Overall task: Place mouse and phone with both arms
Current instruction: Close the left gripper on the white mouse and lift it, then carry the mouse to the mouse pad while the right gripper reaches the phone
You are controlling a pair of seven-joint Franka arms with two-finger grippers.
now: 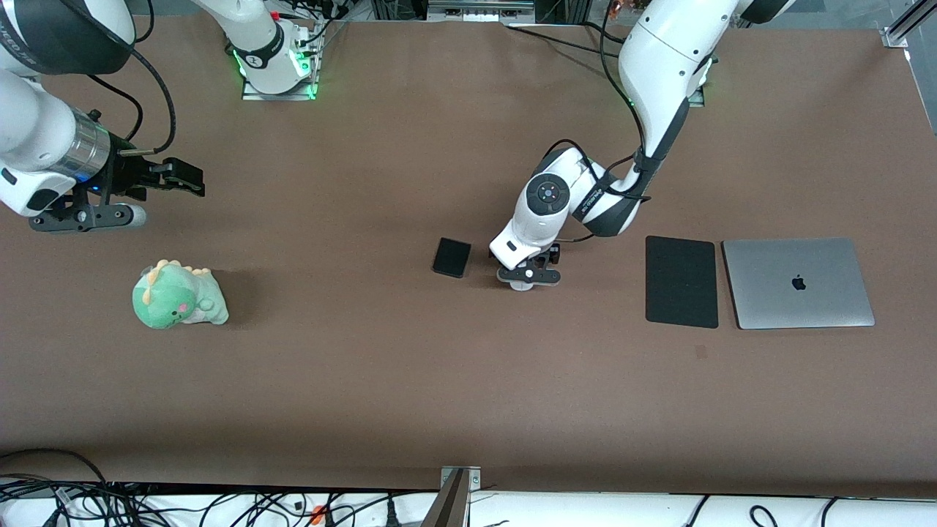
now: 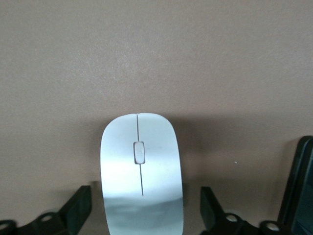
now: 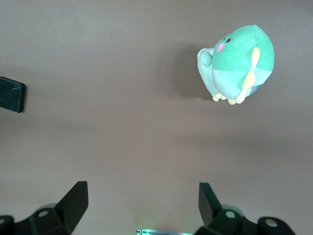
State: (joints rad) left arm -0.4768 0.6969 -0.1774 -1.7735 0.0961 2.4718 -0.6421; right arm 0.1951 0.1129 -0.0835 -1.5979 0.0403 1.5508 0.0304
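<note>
Front view: table; phone mid-table; left gripper low just beside it, over the mouse. Pad and laptop toward the left arm's end. Plush below the waiting right gripper.

Left wrist view: mouse on the table between wide-spread fingers, not gripped.

Right wrist view: fingers spread wide, holding nothing.

Even overhead light, soft shadows, white glare on the mouse, fingers blurred

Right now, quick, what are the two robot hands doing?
Left gripper: open, fingers on either side of the small white oval mouse, not gripping.
Right gripper: open, empty, above bare table.
</note>
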